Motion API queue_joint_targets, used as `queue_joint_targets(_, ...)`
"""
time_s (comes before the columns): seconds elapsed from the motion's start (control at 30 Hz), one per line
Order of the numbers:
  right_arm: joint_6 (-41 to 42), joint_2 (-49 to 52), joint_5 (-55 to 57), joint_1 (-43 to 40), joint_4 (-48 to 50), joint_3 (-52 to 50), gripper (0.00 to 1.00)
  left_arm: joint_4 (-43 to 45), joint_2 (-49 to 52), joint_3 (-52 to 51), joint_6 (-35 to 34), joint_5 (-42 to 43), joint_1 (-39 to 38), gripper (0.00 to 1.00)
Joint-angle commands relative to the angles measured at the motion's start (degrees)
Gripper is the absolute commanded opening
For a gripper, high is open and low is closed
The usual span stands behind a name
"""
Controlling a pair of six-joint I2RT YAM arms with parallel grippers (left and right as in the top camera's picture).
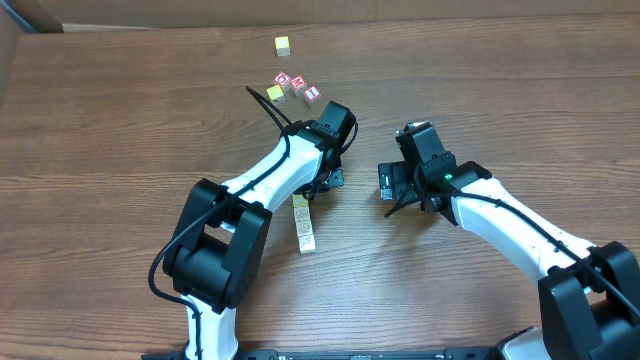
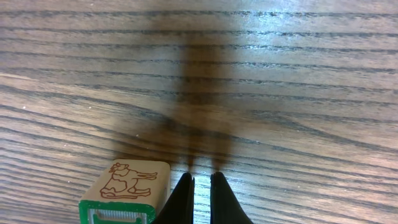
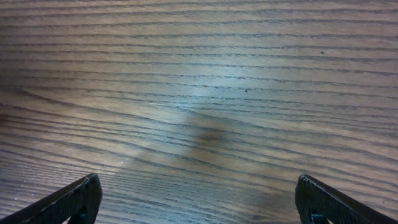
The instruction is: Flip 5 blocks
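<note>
Wood-grain worktop [image 1: 120, 120] under two white arms.

On the left hand [image 2: 202, 179], fingers pressed together with nothing pinched between them, tips low over bare wood. Just beside those fingers, to their left in the wrist view, a wooden block [image 2: 127, 185]: pale top face with a brown line drawing of an animal, green-framed side face towards the camera. Close to the fingers, but cannot tell whether touching.

On the right hand [image 3: 198, 180], fingers spread wide at either edge of the wrist view, only bare worktop between them, gripping nothing.

From overhead: a short row of pale cream blocks [image 1: 304, 225] lying end to end near the middle of the worktop, just beside the left arm, upper end tucked under that arm close to the left hand. Cannot tell from this view whether the animal-picture block belongs to that row.

Farther back, well apart from both hands, a cluster of three red-faced cubes [image 1: 297, 85] with a yellow cube [image 1: 275, 92] just beside them. Beyond that cluster, a lone yellow cube [image 1: 283, 44] standing by itself.

Right hand across from the left, a stretch of bare wood between the two.
</note>
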Motion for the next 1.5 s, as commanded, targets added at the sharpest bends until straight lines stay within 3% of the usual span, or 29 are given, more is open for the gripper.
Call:
queue_joint_targets(0.0,-0.4,-1.2,0.6,-0.3,0.3,0.3,1.00,-0.2,0.7,-0.5,-0.7,-1.0,-0.4,0.04)
queue_joint_targets(1.47,-0.4,-1.2,0.6,-0.3,0.3,0.3,1.00,-2.1,0.7,-0.5,-1.8,-1.4,-0.4,0.04)
